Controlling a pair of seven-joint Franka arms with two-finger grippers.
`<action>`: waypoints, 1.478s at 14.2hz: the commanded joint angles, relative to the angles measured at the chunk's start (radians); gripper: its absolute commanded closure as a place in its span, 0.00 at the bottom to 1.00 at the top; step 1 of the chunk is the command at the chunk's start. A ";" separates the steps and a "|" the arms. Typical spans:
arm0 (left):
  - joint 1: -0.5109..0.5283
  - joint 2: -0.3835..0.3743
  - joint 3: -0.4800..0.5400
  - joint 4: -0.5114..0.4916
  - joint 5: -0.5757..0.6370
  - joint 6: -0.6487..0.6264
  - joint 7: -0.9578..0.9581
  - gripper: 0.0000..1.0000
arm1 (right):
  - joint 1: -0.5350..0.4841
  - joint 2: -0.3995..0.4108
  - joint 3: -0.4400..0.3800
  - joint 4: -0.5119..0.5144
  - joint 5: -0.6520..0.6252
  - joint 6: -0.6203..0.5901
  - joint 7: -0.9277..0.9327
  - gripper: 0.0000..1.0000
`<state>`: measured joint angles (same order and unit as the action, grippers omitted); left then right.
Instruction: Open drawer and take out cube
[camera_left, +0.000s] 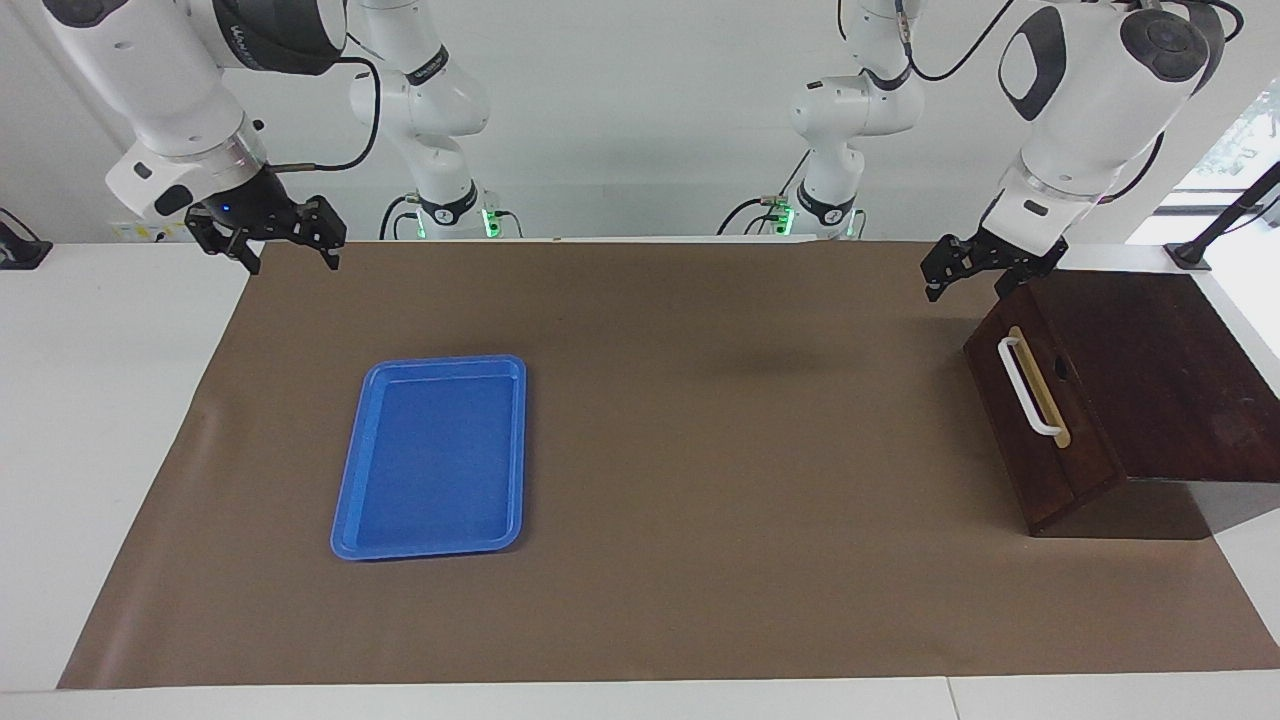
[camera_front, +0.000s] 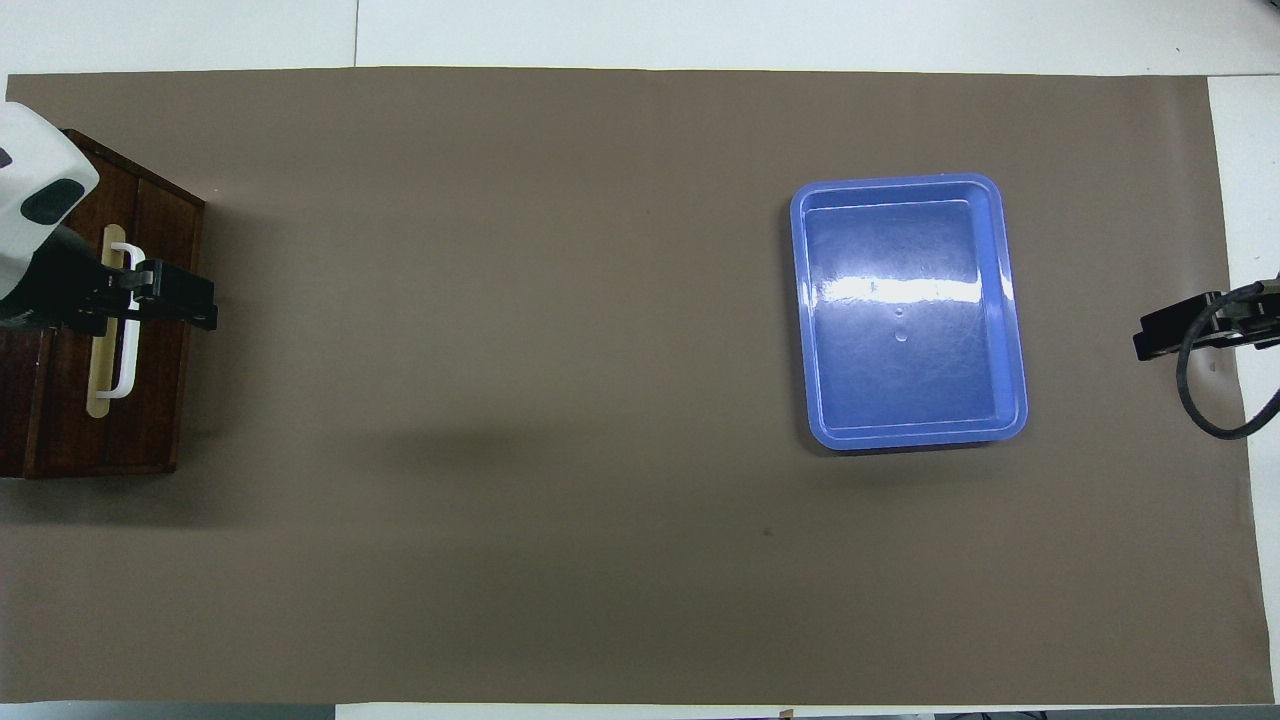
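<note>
Drawer (camera_left: 1040, 420) shut, handle (camera_left: 1030, 388) untouched, cube unseen. My left hand (camera_left: 985, 270) above drawer's top corner, open. Right hand (camera_left: 290, 243) waits, open. All left.

White table (camera_left: 100, 420) w/ brown mat (camera_left: 700, 450) over most of it; white edges show at both ends & along the edge farthest from robots. On mat: blue tray (camera_left: 350, 500) toward right arm's end, approx mid-depth. Dark wooden box (camera_left: 1150, 380) w/ drawer (camera_left: 1040, 440) at left arm's end, drawer shut.
</note>
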<state>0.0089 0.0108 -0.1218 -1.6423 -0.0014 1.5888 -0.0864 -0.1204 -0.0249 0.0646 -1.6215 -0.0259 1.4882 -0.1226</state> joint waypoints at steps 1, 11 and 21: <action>0.008 0.005 -0.002 0.012 -0.019 0.002 0.016 0.00 | -0.011 -0.016 0.012 -0.017 -0.014 0.006 0.018 0.00; -0.001 -0.045 -0.004 -0.036 -0.006 0.056 0.002 0.00 | -0.010 -0.016 0.012 -0.017 -0.014 0.006 0.018 0.00; 0.026 0.010 -0.007 -0.315 0.401 0.475 -0.004 0.00 | -0.011 -0.016 0.012 -0.018 -0.003 0.003 0.011 0.00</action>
<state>0.0110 0.0007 -0.1308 -1.8837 0.3137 1.9532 -0.0873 -0.1204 -0.0250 0.0647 -1.6215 -0.0259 1.4882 -0.1226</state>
